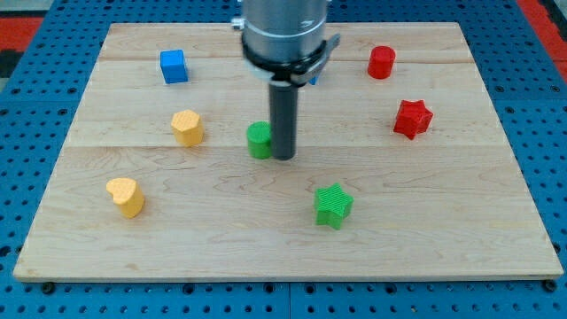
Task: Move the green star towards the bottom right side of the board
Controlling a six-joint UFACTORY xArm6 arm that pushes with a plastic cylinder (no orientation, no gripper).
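Note:
The green star (333,206) lies on the wooden board (283,252) a little right of centre, toward the view's bottom. My tip (283,157) is on the board up and to the left of the star, well apart from it. A green block (259,140), partly hidden by the rod, sits right against the tip's left side.
A blue cube (174,66) is at the top left and a red cylinder (382,62) at the top right. A red star (413,119) is at the right. Two yellow blocks (187,128) (126,196) are at the left. A bit of blue shows behind the arm (313,78).

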